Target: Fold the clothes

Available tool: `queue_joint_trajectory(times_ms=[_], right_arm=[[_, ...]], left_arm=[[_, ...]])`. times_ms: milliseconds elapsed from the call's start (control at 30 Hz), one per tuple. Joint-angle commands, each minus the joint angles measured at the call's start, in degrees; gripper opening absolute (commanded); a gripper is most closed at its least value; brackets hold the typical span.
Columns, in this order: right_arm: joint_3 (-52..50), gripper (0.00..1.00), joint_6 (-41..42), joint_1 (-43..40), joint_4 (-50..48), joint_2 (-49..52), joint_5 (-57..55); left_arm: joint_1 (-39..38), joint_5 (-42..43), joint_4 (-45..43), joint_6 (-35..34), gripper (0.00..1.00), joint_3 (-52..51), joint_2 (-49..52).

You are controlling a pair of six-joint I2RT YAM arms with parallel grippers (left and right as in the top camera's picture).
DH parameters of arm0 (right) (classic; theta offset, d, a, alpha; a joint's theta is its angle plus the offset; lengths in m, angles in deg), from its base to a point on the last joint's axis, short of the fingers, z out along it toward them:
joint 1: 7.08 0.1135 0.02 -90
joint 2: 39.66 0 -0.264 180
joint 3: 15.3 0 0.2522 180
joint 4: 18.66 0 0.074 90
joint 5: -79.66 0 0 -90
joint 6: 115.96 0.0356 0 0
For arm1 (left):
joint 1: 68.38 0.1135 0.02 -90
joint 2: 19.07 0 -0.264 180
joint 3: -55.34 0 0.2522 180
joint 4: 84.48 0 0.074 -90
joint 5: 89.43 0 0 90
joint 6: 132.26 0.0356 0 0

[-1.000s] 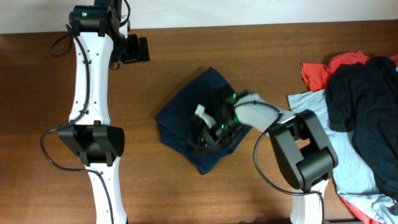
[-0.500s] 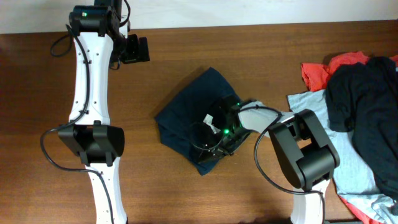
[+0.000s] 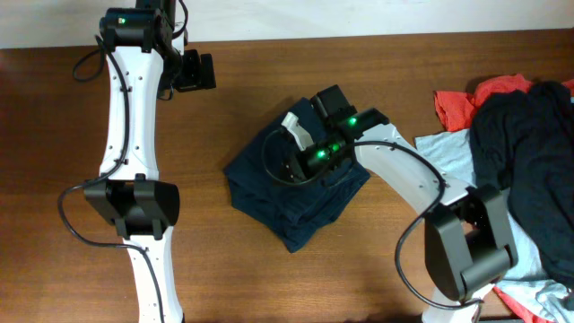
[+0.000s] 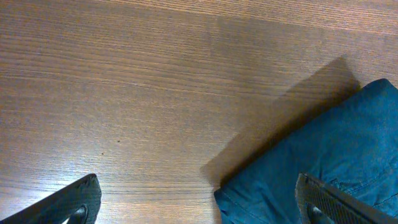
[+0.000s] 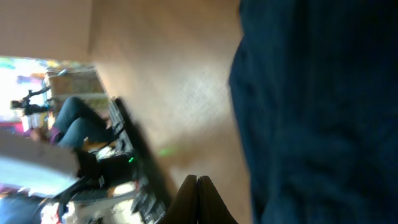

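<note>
**A:** Where are the shorts?

**B:** The dark navy shorts (image 3: 296, 202) lie in a rumpled, partly doubled-over heap at the centre of the overhead frame, flat on the brown wooden bench (image 3: 359, 278). One corner points toward the top of the frame and another toward the bottom.

**A:** And the two arms?

**B:** The right arm comes in from the lower right and bends across to the shorts. The right hand (image 3: 292, 145) sits over their upper part, with green lights glowing on the wrist just beside it. It is clenched. In the right wrist view its fingers (image 5: 198, 196) meet in a closed point at the bottom centre, with blurred navy cloth filling the right side of that frame. Whether any cloth is pinched between them cannot be told.

**A:** What about the left one?

**B:** The left arm runs up the left side of the overhead frame. The left hand (image 3: 194, 70) is at the upper left, well apart from the shorts, and it is released and spread wide. In the left wrist view the two dark fingertips show only in the bottom corners, bare wood lies between them, and an edge of the shorts fills the lower right.

**A:** Anything else on the bench?

**B:** At the right edge there is a pile: a light blue T-shirt (image 3: 448, 148), a red garment (image 3: 462, 100) and a black garment (image 3: 520, 152) on top.
</note>
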Motion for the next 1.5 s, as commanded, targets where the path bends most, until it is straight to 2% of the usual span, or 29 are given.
queue_joint_trajectory(times_ms=[0,400,600,733,833,933,1067,1467], right_arm=[[-0.04,0.04,2.05,1.16,-2.86,3.06,-3.15],[-0.04,0.04,4.48,9.77,-5.81,16.28,-2.54],[0.59,0.04,5.09,11.54,-6.32,17.29,-1.42],[4.85,0.04,4.63,10.08,-2.36,16.7,5.07],[11.61,0.04,-0.24,8.52,5.81,15.15,5.05],[19.56,0.04,-4.15,6.47,14.23,13.92,0.22],[26.93,0.04,-4.2,3.21,21.51,13.84,-12.41],[22.99,0.07,-4.0,-6.08,16.74,15.91,-24.57]], left_arm=[[-0.15,-0.17,0.07,-0.33,0.99,-0.28,0.07],[-0.17,-0.17,0.07,-0.33,0.99,-0.28,0.07],[-0.17,-0.17,0.07,-0.33,0.99,-0.28,0.07],[-0.17,-0.17,0.09,-0.33,0.99,-0.28,0.07],[-0.17,-0.17,0.09,-0.33,0.99,-0.28,0.07],[-0.17,-0.17,0.09,-0.33,0.99,-0.28,0.07],[-0.17,-0.17,0.07,-0.33,0.99,-0.28,0.07],[-0.17,-0.17,0.07,-0.33,0.99,-0.28,0.07]])
